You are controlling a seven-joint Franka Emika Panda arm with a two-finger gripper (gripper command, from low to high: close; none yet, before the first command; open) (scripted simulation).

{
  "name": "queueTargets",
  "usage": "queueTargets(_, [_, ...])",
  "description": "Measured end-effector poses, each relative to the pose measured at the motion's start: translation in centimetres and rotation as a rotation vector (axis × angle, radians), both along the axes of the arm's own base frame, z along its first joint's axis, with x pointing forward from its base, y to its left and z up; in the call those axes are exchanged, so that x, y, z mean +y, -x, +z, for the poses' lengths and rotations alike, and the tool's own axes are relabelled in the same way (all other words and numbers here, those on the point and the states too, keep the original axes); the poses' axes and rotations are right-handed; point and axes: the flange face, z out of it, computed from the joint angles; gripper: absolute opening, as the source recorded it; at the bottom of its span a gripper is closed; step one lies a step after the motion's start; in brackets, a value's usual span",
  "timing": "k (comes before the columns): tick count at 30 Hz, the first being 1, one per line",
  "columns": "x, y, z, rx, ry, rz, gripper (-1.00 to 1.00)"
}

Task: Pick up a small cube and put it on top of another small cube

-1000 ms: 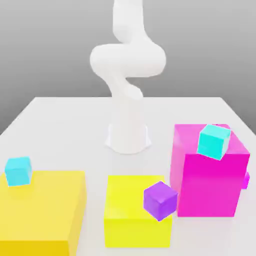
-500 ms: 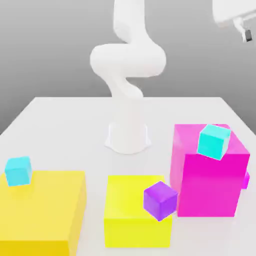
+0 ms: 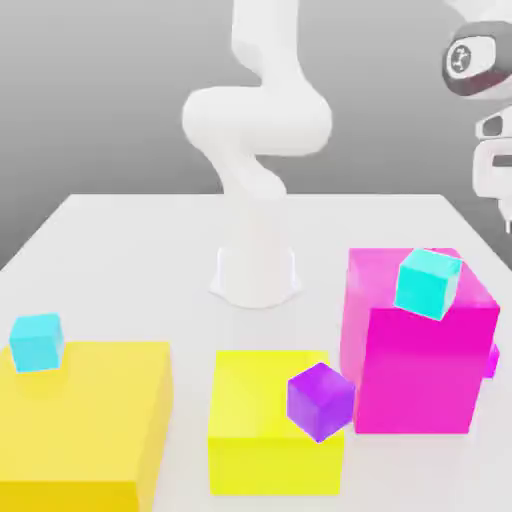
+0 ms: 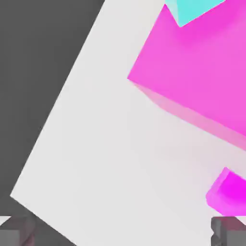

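The small magenta cube (image 4: 231, 192) lies on the white table beside the large magenta block (image 4: 197, 72). In the exterior view only a sliver of this small cube (image 3: 491, 360) peeks out past the big block's (image 3: 420, 345) right side. The other small cube, cyan (image 3: 37, 341), sits on the large yellow block (image 3: 80, 420) at the exterior view's left. My gripper (image 4: 123, 233) is open, its two fingers wide apart with nothing between them. The hand (image 3: 492, 165) hangs high at the exterior view's right edge, above and behind the magenta block.
A slightly bigger cyan cube (image 3: 428, 283) rests tilted on top of the magenta block. A purple cube (image 3: 320, 401) sits on the smaller yellow block (image 3: 255, 440). The arm's white base (image 3: 257, 265) stands mid-table. The table's edge (image 4: 57, 110) runs close to the hand.
The hand has entered the exterior view at the upper right and come down along the right edge. The cubes and blocks have not moved.
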Motion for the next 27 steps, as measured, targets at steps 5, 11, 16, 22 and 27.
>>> queueTargets(5, [0.2, 2.1, -6.8, 0.111, -0.003, -0.209, 0.00])
queueTargets(11, [-0.4, 4.6, -14.3, 0.210, 0.012, -0.429, 0.00])
queueTargets(16, [-0.5, 4.8, -19.7, 0.217, 0.014, -0.444, -1.00])
queueTargets(22, [-0.6, 4.8, -20.2, 0.216, 0.014, -0.445, -1.00])
queueTargets(27, [-0.4, 4.8, -16.0, 0.213, 0.012, -0.443, -1.00])
